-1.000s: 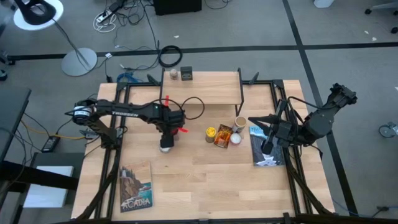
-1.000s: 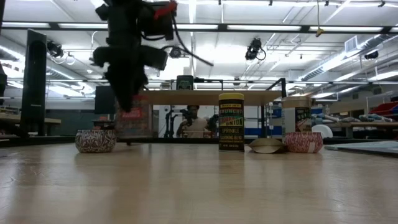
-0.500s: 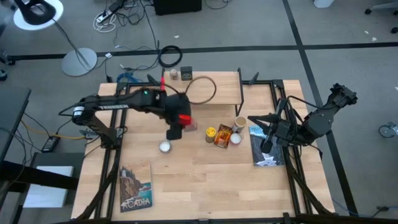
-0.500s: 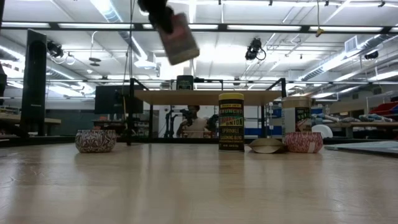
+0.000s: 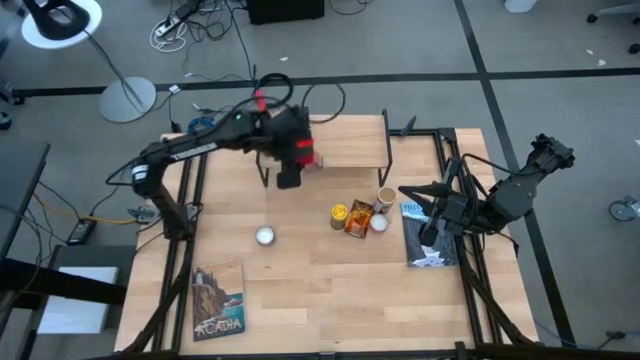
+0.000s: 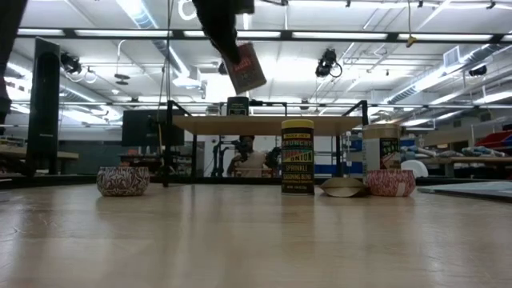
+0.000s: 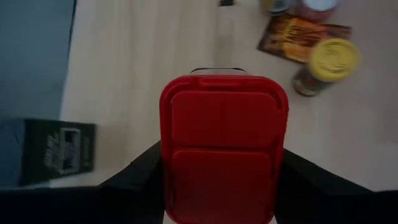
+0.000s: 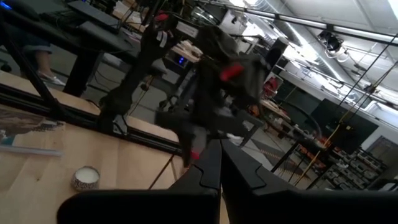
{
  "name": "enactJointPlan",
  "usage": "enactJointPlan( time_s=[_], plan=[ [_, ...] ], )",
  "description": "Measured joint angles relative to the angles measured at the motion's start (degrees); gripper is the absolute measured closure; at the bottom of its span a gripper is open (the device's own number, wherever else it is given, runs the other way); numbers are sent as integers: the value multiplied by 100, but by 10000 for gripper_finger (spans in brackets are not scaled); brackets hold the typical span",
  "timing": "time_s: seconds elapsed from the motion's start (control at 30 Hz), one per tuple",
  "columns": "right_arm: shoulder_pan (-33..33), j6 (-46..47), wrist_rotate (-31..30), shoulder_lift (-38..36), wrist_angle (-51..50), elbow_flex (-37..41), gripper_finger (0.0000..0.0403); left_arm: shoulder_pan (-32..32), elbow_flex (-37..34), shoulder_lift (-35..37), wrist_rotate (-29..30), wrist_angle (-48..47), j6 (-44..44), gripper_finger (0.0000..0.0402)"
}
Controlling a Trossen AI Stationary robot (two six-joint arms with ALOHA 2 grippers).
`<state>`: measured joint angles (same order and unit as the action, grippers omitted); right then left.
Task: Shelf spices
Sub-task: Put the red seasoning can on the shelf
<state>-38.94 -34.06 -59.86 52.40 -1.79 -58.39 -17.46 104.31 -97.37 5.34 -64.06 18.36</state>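
Observation:
My left gripper (image 5: 289, 172) is shut on the red tin (image 7: 224, 149), high over the table by the front left of the shelf (image 5: 335, 140). The low view shows the tin (image 6: 246, 68) tilted, above the shelf's plank (image 6: 264, 124). A dark tin (image 5: 300, 119) and a small pale-capped jar (image 5: 280, 119) stand on the shelf's far left. On the table stand the black yellow-lidded jar (image 5: 339, 214) and the tan jar (image 5: 386, 197), with the orange packet (image 5: 357, 219) lying flat between them. My right gripper (image 8: 220, 163) is shut and empty at the right, over a book (image 5: 425, 240). My left gripper pinches the red tin by two opposite sides (image 7: 166, 177), just under its red lid, one finger (image 7: 138, 173) on each side. The fingers come from the lid's side, slanting down from above. The tin is lifted clear of the table and hangs tilted below the fingers.
Two small white round discs sit on the table, one left of centre (image 5: 265, 236), one by the packet (image 5: 378, 224). A picture-covered book (image 5: 218, 300) lies at the near left. Black frame rails (image 5: 190, 200) run along both table sides.
My left gripper has risen from the table beside the left disc and gone toward the far edge and the shelf, tipping as it went. The red tin, standing on the table a second ago, is now lifted clear and tilted.

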Motion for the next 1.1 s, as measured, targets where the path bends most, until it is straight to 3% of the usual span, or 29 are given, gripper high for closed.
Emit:
enactJointPlan(
  time_s=[0.37, 0.53, 1.1],
  plan=[
    [0, -9, 2, 0, 18, 0, 397, -627, 3062, -2095, -154, -1700, 673, 193],
    [11, -31, 4, 0, -44, -1, 399, -829, 2755, -2263, -141, -1632, 825, 193],
    [46, -63, 2, -7, -93, -2, 400, -1019, 2960, -2315, -344, -1516, 860, 193]
  ],
)
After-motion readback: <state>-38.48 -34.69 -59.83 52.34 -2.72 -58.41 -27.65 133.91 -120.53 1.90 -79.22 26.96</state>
